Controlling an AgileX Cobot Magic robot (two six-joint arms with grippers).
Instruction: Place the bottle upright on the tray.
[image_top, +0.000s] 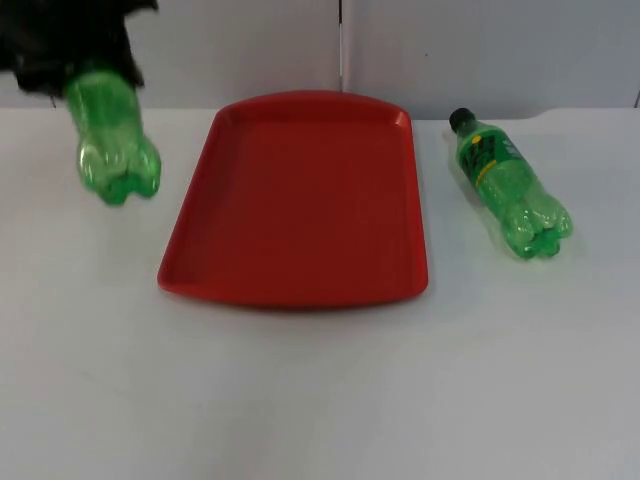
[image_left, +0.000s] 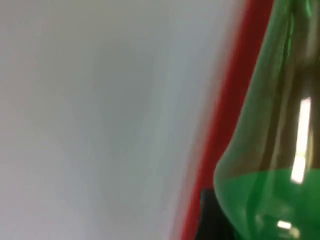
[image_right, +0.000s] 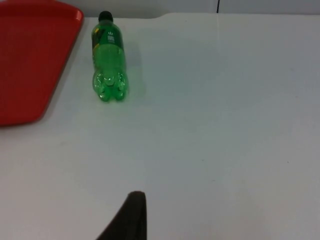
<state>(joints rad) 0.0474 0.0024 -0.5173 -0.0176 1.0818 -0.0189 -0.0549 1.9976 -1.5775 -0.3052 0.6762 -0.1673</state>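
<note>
A green bottle (image_top: 112, 140) is held up off the table by the left gripper (image_top: 85, 60), clamped near its neck, beside the red tray (image_top: 300, 200). So the carry step looks to be in hand. Next it would need to be swung over the tray, turned base-down and set down gently. A second bottle (image_top: 510, 185) is lying on the table (image_top: 320, 400) just beside the tray. The right arm waits; its gripper's state can't be told.

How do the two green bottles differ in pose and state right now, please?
The held bottle hangs off the table in the left gripper, left of the red tray; the lying bottle rests on its side, right of the tray, ungripped, black cap showing. Both are green plastic and off the tray.
</note>
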